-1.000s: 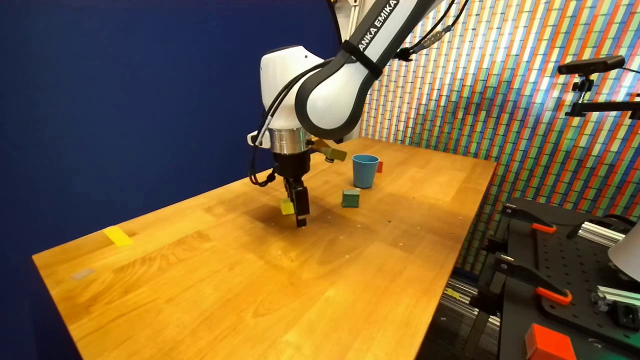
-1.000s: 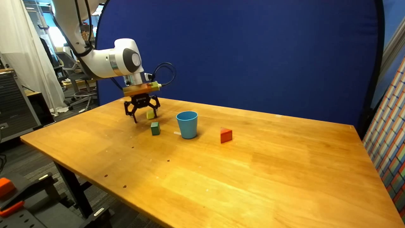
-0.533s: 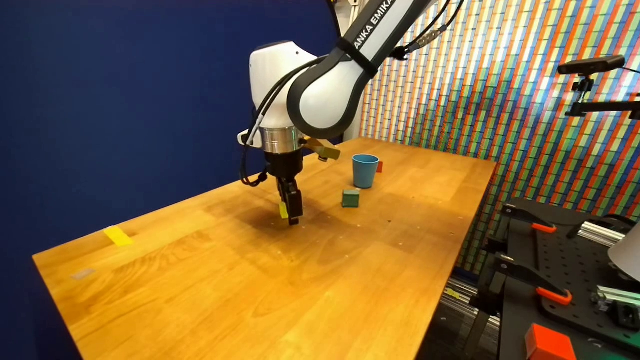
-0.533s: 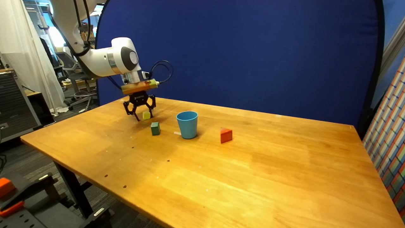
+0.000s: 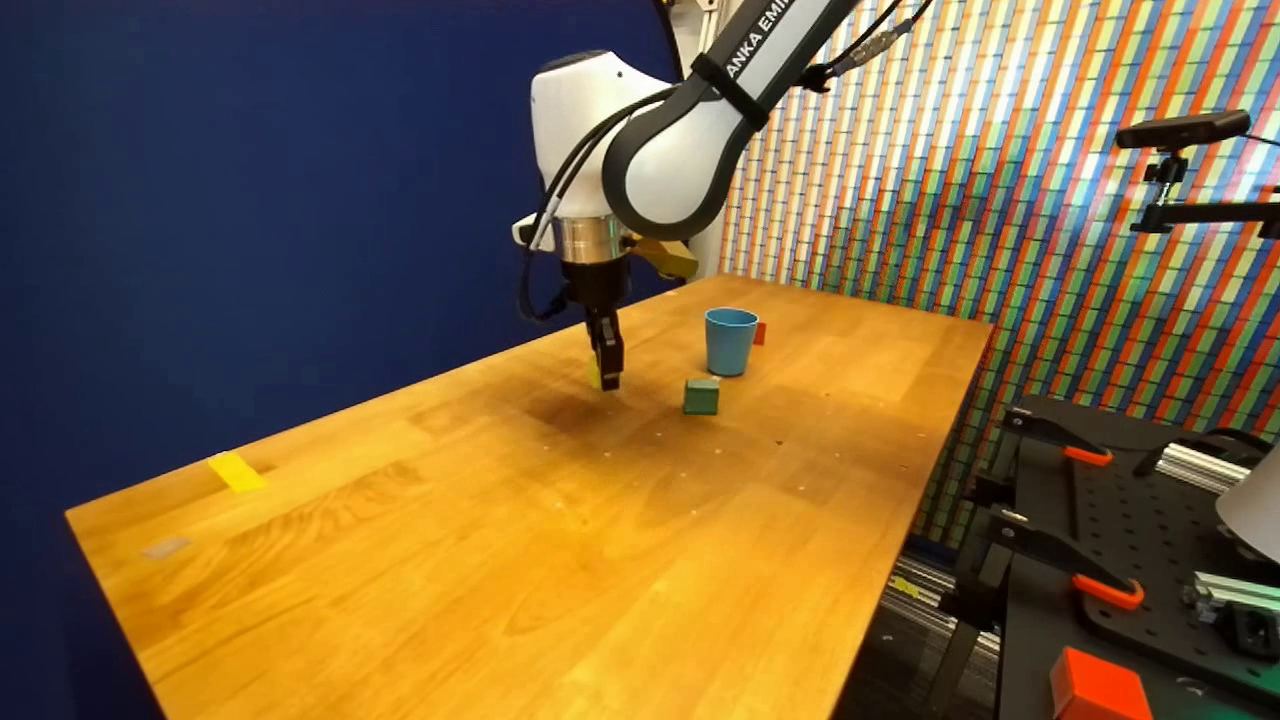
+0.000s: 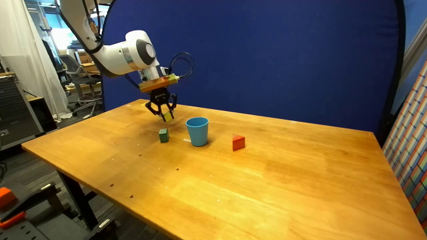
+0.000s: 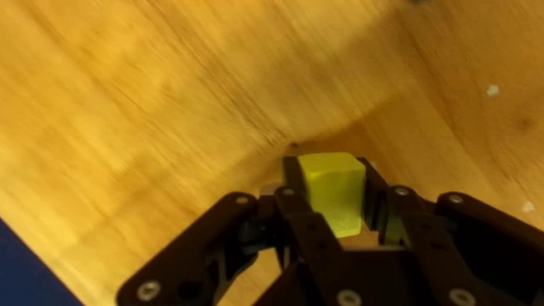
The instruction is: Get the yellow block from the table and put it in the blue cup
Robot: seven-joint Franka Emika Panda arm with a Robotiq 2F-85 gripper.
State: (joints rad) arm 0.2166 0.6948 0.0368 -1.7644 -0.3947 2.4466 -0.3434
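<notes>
Pincer [image 6: 168,119] pointing down abv tbl [image 6: 283,180], gripping yellow blk [image 7: 335,193].

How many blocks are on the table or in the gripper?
3: yellow block, held in the gripper above the table; green block and red triangular block, on the table either side of the blue cup. Any inside the cup could be hidden.
</notes>
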